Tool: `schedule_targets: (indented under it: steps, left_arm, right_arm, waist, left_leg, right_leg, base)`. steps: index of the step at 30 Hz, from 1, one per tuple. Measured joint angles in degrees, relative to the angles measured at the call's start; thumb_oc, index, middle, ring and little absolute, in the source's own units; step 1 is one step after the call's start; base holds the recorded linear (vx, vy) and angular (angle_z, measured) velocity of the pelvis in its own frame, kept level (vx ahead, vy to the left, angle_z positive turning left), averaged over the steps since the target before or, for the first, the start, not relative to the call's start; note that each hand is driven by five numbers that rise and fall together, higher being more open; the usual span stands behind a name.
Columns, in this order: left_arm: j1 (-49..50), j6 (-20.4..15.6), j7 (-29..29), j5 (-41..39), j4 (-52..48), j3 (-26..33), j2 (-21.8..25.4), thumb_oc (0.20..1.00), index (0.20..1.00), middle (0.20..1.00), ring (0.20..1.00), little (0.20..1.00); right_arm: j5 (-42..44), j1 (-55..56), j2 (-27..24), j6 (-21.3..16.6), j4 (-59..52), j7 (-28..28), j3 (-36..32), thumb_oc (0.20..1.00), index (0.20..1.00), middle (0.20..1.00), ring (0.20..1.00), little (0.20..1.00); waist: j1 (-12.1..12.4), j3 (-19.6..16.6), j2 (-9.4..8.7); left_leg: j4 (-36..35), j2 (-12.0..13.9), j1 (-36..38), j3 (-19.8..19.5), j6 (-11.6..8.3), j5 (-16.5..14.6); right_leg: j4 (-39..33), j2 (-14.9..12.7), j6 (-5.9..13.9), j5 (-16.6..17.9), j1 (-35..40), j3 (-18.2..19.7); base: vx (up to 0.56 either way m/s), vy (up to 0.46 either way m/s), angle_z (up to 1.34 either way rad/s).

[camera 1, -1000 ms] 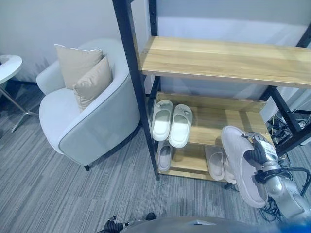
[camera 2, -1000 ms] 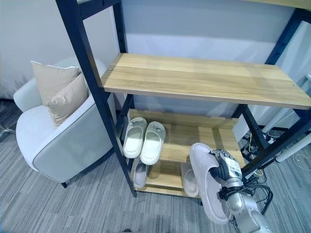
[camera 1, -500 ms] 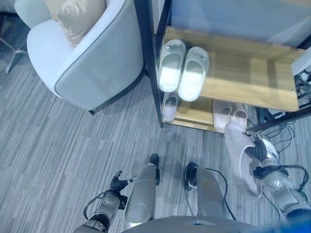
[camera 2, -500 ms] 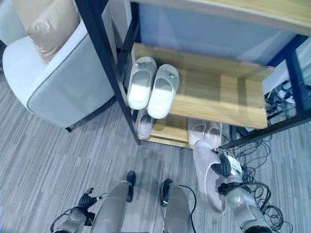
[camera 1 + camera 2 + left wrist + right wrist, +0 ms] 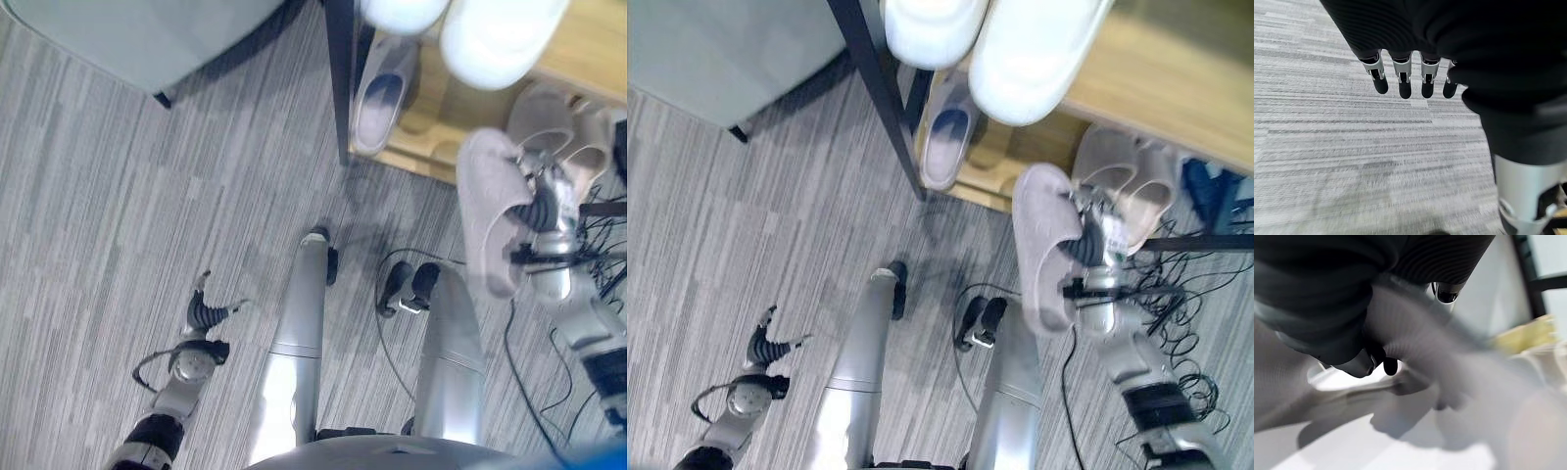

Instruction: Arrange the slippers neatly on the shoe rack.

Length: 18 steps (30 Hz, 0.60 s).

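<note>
Slippers are what we are sorting, and our right hand (image 5: pixel 545 201) has its fingers curled round one grey-pink slipper (image 5: pixel 488 225), held clear of the carpet (image 5: pixel 118 176) at the right, just in front of the shoe rack (image 5: pixel 884 93). We judge this the carry step: the slipper is picked up but not yet set on a shelf.

On the rack's lowest shelf sit a pair of matching grey-pink slippers (image 5: pixel 1127 181) at the right, just beyond the one we hold, and a single bluish slipper (image 5: pixel 946 145) at the left. A white pair (image 5: pixel 1029 54) rests on the shelf above.

Next, we think, the held slipper must be turned toe-in and lowered onto a free stretch of shelf, square with its neighbours and without knocking them.

Our left hand (image 5: pixel 204 311) hangs low at the left over bare carpet; the left wrist view shows its fingers (image 5: pixel 1402 81) straight and holding nothing, plainer than the eye views do. The right wrist view confirms the grip from close up, while the eye views give the rack's layout.
</note>
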Motion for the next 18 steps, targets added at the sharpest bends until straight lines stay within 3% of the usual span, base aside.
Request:
schedule_targets:
  steps: [2,3,4,5,7,8,9,11,13,15,18]
  left_arm:
    - [0.0,-0.4,1.7,-0.1,-2.5,-0.1,0.0,1.000,1.000,1.000,1.000,1.000]
    - [-0.9,-0.1,2.6,-0.4,-4.3,-0.6,0.2,1.000,1.000,1.000,1.000,1.000]
    - [0.6,-1.1,4.8,-0.3,-5.0,-0.9,-0.6,1.000,1.000,1.000,1.000,1.000]
    - [-0.7,-1.8,7.1,-0.3,-2.8,-1.1,-3.0,1.000,1.000,1.000,1.000,1.000]
    - [-13.0,0.7,9.6,0.4,12.3,-10.4,-8.5,1.000,1.000,1.000,1.000,1.000]
    - [-16.3,0.0,10.2,0.5,12.5,-9.8,-9.1,1.000,1.000,1.000,1.000,1.000]
    - [-17.0,-1.2,11.2,0.2,9.6,-8.4,-7.2,1.000,1.000,1.000,1.000,1.000]
    - [-16.0,-2.1,12.2,-0.4,6.0,-6.5,-5.1,1.000,1.000,1.000,1.000,1.000]
    - [-11.2,-2.3,15.1,-2.5,2.0,-6.4,-3.7,1.000,1.000,1.000,1.000,1.000]
    - [-10.6,-2.7,16.2,-3.1,2.1,-6.2,-2.9,1.000,1.000,1.000,1.000,1.000]
    - [-8.2,-2.7,17.4,-3.0,0.2,-6.6,-1.5,1.000,1.000,1.000,1.000,1.000]
  right_arm:
    - [-0.5,-4.0,-4.8,0.0,-0.2,-2.0,-0.6,0.200,0.200,0.200,0.200,0.200]
    - [-0.3,-5.6,-4.7,0.2,0.3,-2.7,-2.1,0.200,0.200,0.200,0.200,0.200]
    - [0.1,-8.3,-3.3,0.3,2.7,-4.2,-1.5,0.200,0.200,0.200,0.200,0.200]
    - [0.5,-10.3,-1.5,0.7,5.5,-5.0,0.1,0.200,0.200,0.200,0.200,0.200]
    - [2.0,-14.6,0.6,1.1,7.0,-6.3,7.5,0.200,0.200,0.200,0.200,0.200]
    - [1.8,-14.9,0.6,0.0,3.5,-6.2,9.2,0.200,0.200,0.200,0.200,0.200]
    - [1.8,-17.1,0.2,0.1,3.6,-6.8,9.3,0.200,0.200,0.200,0.200,0.200]
    - [2.1,-20.6,-1.6,0.8,5.5,-7.9,9.1,0.200,0.200,0.200,0.200,0.200]
    - [3.2,-21.4,-1.5,1.7,8.8,-8.4,9.6,0.200,0.200,0.200,0.200,0.200]
    - [4.2,-23.3,-1.3,1.9,10.3,-8.7,10.2,0.200,0.200,0.200,0.200,0.200]
    - [5.4,-28.9,-1.4,2.0,14.9,-8.9,12.0,0.200,0.200,0.200,0.200,0.200]
  waist:
    - [0.3,-0.9,0.95]
    - [0.9,-1.1,1.27]
    - [1.1,-2.0,1.60]
    - [1.0,-4.2,1.89]
    - [1.0,-6.2,2.37]
    - [0.5,-6.7,2.38]
    - [-1.0,-6.9,2.40]
    - [-1.1,-6.7,2.48]
    - [0.2,-4.9,2.58]
    - [0.9,-0.9,2.90]
    - [1.7,3.6,1.65]
  left_leg:
    - [5.9,-0.2,-5.6,-0.1,0.50,-1.8]
    - [8.2,-1.0,-7.3,0.0,-0.10,-2.5]
    - [12.1,-0.9,-9.0,-0.4,0.64,-4.3]
    - [15.7,-0.4,-11.1,-0.2,0.61,-6.1]
    - [22.6,-0.6,-14.6,0.6,0.83,-8.3]
    - [28.1,-0.8,-18.4,0.1,1.37,-10.0]
    - [33.2,-0.9,-22.1,0.0,1.16,-10.9]
    - [38.9,-0.7,-26.2,1.0,1.14,-11.8]
    - [45.7,-0.8,-25.4,2.7,1.34,-14.2]
    - [47.1,-1.0,-25.0,2.9,0.95,-14.8]
    - [48.9,-1.3,-21.6,2.5,0.44,-15.1]
  right_leg:
    - [5.6,-0.6,-0.49,-2.0,-5.1,0.7]
    - [7.7,-0.9,0.25,-2.8,-6.7,1.2]
    - [11.3,-0.8,-0.05,-4.5,-7.8,1.5]
    - [14.5,-0.9,0.32,-6.1,-9.6,2.2]
    - [20.9,-1.3,1.33,-8.3,-13.3,4.4]
    - [25.8,-0.6,1.33,-10.0,-16.1,4.7]
    - [30.8,-0.4,1.88,-11.5,-19.0,5.5]
    - [37.3,-0.4,2.41,-12.9,-23.7,8.3]
    - [45.0,-0.6,2.77,-15.0,-24.1,12.4]
    - [46.8,-0.2,2.66,-16.2,-24.1,13.4]
    - [48.8,0.6,2.16,-16.3,-21.5,13.7]
  base:
    - [0.10,0.038,0.01]
    - [0.15,0.030,0.00]
    - [0.12,-0.004,-0.07]
    - [0.15,0.011,-0.14]
    - [0.17,0.041,-0.19]
    - [0.15,0.041,-0.27]
    - [0.16,0.039,-0.29]
    - [0.15,0.041,-0.12]
    - [0.08,0.030,-0.06]
    - [0.06,0.047,0.00]
    - [0.04,0.032,-0.12]
